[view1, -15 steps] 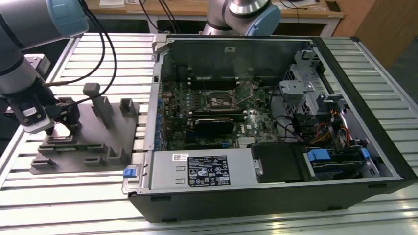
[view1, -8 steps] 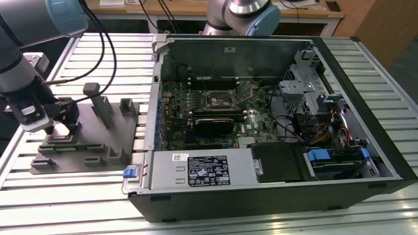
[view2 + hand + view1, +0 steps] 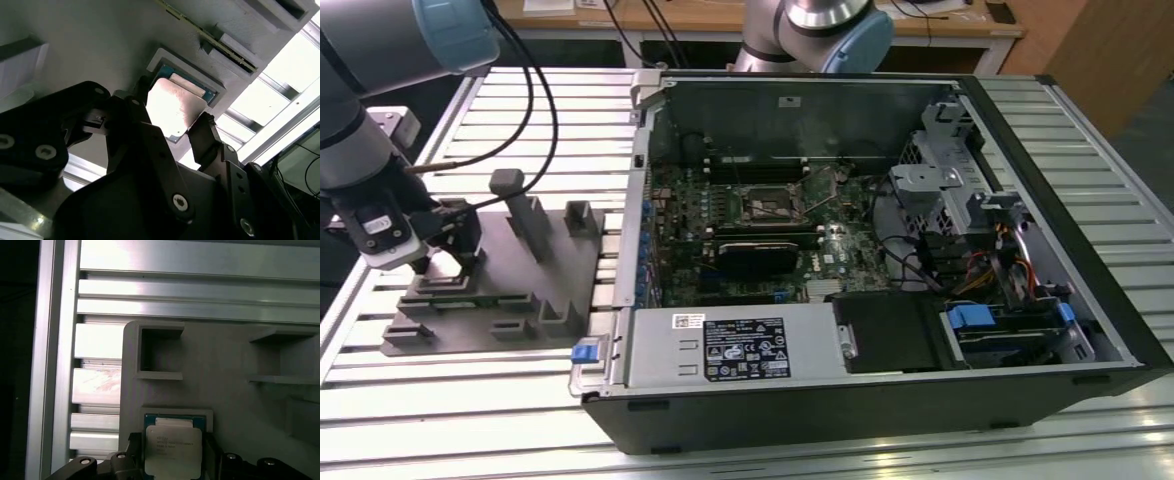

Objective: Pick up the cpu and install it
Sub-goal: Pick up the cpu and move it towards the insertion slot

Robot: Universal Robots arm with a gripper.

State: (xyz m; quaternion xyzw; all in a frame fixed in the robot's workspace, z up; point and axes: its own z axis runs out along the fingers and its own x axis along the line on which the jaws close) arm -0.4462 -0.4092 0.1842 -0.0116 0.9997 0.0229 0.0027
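Note:
The cpu [image 3: 172, 450], a small square chip with a silvery top and a thin green edge, sits at a square recess in the grey plastic fixture [image 3: 507, 295] on the exterior view's left. My gripper [image 3: 438, 262] is down over that recess. In both wrist views its black fingers [image 3: 202, 132] press against opposite edges of the cpu [image 3: 172, 107], so the gripper [image 3: 170, 117] is shut on it. The chip looks slightly raised from the recess. The black motherboard socket [image 3: 770, 205] lies inside the open computer case, far from the gripper.
The open computer case [image 3: 881, 400] fills the middle and the exterior view's right, with drive cages and cables inside. Upright grey posts [image 3: 523, 215] rise from the fixture close to the gripper. Everything rests on a slatted aluminium table [image 3: 454, 440]. Black cables hang from the arm.

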